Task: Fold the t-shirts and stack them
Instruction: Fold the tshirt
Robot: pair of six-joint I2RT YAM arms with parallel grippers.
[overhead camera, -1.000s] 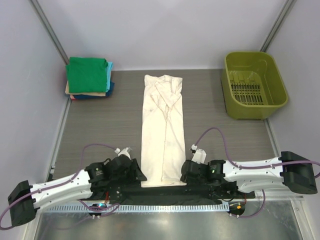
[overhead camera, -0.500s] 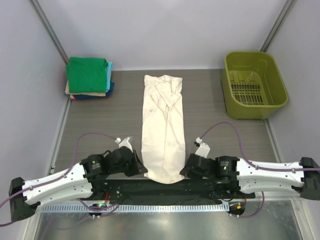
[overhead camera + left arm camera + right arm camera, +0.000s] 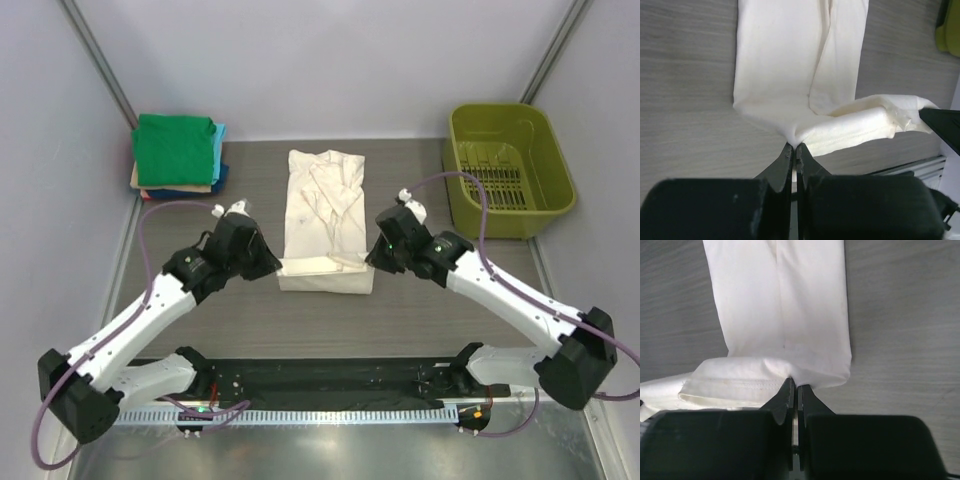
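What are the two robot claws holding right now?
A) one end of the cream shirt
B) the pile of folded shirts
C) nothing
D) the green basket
A: the left gripper and right gripper are each pinched shut on a corner of the cream shirt, whose end is doubled over.

A lab test cell: blank white walls [image 3: 330, 60] enclose a grey table [image 3: 300, 330].

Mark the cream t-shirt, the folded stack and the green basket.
cream t-shirt [image 3: 322, 205], top external, flat middle part.
folded stack [image 3: 175, 148], top external, green top shirt.
green basket [image 3: 500, 222], top external, front wall.
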